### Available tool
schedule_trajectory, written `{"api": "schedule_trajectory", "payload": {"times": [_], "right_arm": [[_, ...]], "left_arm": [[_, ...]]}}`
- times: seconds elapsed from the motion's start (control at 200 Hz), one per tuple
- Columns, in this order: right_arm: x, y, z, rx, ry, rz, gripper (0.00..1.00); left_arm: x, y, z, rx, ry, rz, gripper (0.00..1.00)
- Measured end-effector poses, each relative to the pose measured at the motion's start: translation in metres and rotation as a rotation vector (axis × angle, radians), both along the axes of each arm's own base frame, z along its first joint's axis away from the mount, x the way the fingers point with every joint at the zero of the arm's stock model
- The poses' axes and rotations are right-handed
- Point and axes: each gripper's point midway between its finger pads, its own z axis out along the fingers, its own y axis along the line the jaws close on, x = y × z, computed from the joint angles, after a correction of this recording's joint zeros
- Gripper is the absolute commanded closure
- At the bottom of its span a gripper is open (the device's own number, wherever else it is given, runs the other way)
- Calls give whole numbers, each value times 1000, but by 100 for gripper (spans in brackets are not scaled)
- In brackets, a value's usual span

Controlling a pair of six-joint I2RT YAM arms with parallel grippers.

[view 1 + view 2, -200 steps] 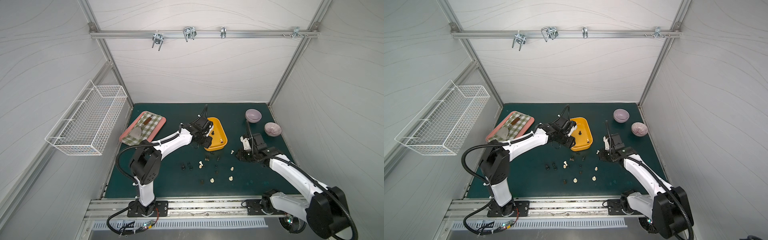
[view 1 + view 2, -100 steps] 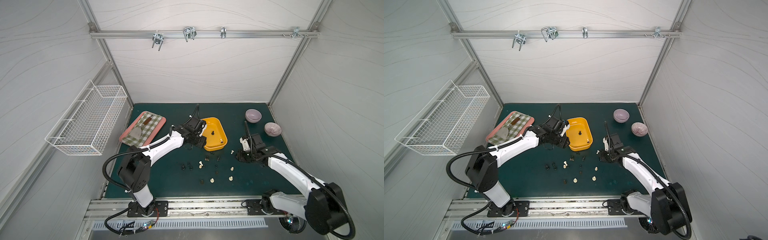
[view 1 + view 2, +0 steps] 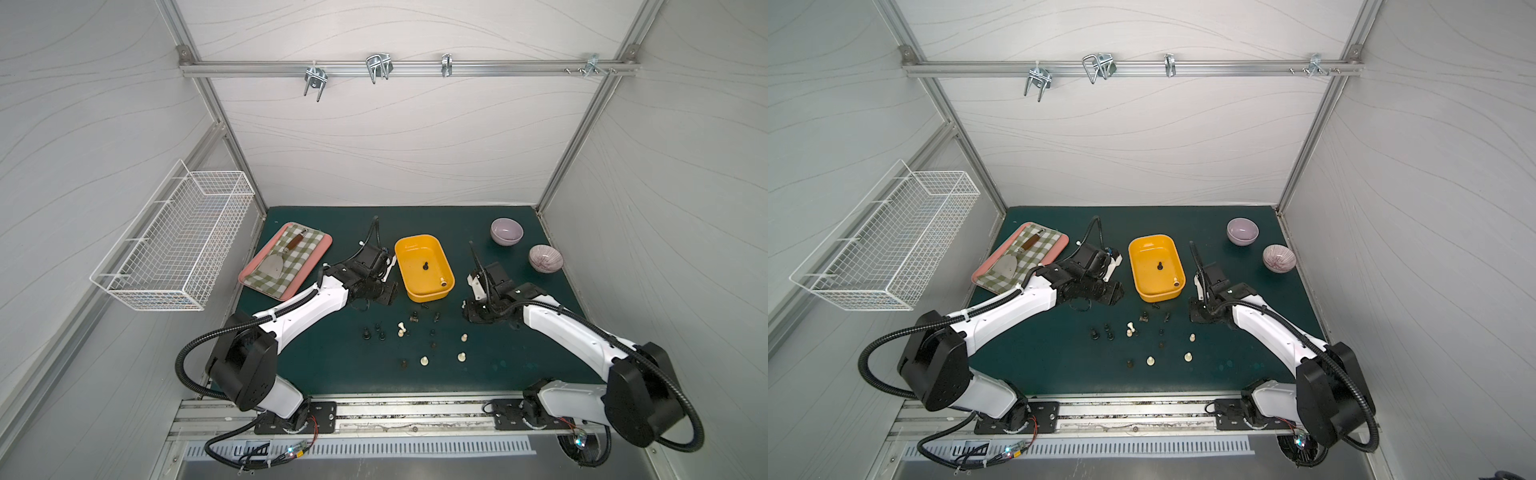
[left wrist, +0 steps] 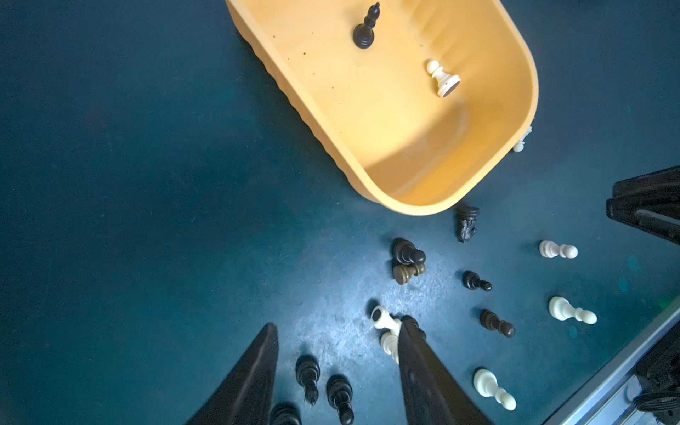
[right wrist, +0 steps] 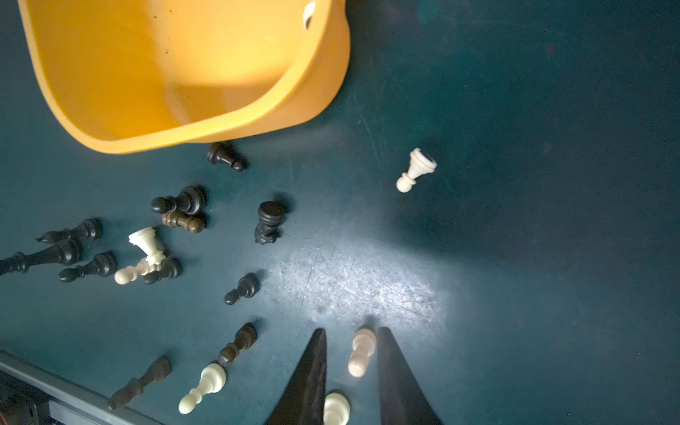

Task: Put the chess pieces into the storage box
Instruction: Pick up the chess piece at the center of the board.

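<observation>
My right claw (image 5: 351, 329) stands narrowly parted around a cream pawn (image 5: 362, 351) on the surface, not pinching it; my left claw (image 4: 337, 323) is spread and empty. The pawn looks light, hard, slick (likely to roll), so I'd pinch its waist. The storage box (image 3: 430, 296) sits near.

Smooth plastic storage box (image 3: 428, 296), glossy chess pieces (image 4: 572, 311), scuffed matt table mat (image 3: 332, 365), checked cloth (image 3: 291, 257)
</observation>
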Motion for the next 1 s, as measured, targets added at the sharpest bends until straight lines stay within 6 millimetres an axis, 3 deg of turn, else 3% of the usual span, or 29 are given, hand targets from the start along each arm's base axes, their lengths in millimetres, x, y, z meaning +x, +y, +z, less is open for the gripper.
{"api": "schedule_trajectory", "payload": {"times": [0.6, 1.0], "right_arm": [[-14, 2, -9, -39, 54, 34, 73], [-17, 3, -14, -53, 70, 50, 73]], "left_arm": [[-20, 13, -14, 3, 33, 14, 45], [-22, 11, -15, -19, 46, 24, 44]]}}
